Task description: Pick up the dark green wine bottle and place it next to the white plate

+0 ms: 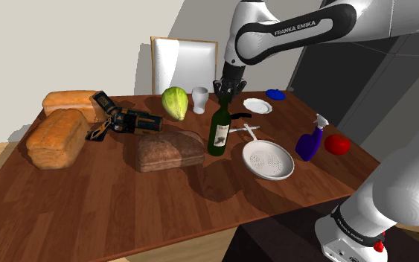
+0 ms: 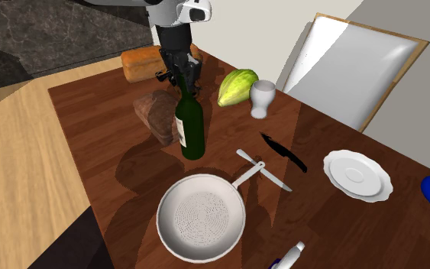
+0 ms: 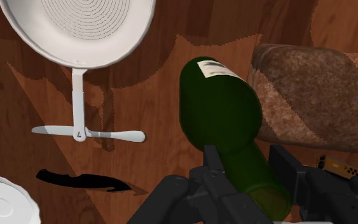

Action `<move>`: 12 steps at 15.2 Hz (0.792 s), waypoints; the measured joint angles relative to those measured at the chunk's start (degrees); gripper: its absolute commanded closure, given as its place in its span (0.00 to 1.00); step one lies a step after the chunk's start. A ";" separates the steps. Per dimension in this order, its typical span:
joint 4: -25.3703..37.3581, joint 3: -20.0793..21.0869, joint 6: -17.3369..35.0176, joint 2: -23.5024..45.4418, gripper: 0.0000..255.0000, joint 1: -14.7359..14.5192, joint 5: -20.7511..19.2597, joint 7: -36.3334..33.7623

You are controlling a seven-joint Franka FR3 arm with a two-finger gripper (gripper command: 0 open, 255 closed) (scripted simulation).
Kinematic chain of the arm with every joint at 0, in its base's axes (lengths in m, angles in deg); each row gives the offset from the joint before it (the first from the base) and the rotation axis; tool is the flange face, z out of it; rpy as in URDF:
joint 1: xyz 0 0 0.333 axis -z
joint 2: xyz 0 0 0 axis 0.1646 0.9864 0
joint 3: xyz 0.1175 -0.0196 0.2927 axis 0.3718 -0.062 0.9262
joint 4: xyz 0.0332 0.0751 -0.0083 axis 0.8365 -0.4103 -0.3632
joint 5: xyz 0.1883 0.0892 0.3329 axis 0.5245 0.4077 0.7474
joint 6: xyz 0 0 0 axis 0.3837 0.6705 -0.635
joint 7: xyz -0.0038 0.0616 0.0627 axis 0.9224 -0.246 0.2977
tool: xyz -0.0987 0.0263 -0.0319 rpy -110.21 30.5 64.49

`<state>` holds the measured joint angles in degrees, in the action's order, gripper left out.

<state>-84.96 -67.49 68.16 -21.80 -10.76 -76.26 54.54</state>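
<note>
One wide wooden table (image 1: pixel 88 201) is carrying it all, with the brown loaf (image 1: pixel 169 149) and white strainer pan (image 1: pixel 269 160) flanking the dark green wine bottle (image 1: pixel 219 132), which is standing upright near the middle. The black gripper (image 1: pixel 226 97) is clamping both fingers tight on the bottle's neck, while the white plate (image 1: pixel 258 106) is lying well apart.

A home, most probably the dining corner or kitchen. Told by the dark wooden table (image 1: pixel 111 201) laid with food and tableware: a golden loaf of bread (image 1: pixel 55 138), a dark loaf (image 1: pixel 169 150), a green cabbage (image 1: pixel 175 102), a wine bottle (image 1: pixel 219 132), a white plate (image 1: pixel 257 106), a white cup (image 1: pixel 199 99), a white strainer pan (image 1: pixel 267 160), a black knife (image 2: pixel 284 153). Also a blue spray bottle (image 1: pixel 310 141) among them. Below, light wooden floor (image 2: pixel 18 187); behind, plain pale walls (image 1: pixel 66 37).
</note>
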 measured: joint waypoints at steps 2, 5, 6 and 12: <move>-0.01 0.00 0.01 0.00 1.00 0.00 0.00 -0.01; -0.01 0.00 0.01 0.00 1.00 0.00 0.00 -0.02; -0.01 0.00 0.01 0.00 1.00 0.00 0.00 -0.02; 1.76 -0.03 -2.15 -0.34 1.00 0.03 0.10 0.19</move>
<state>-83.19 -67.52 66.01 -22.14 -10.73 -76.15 54.73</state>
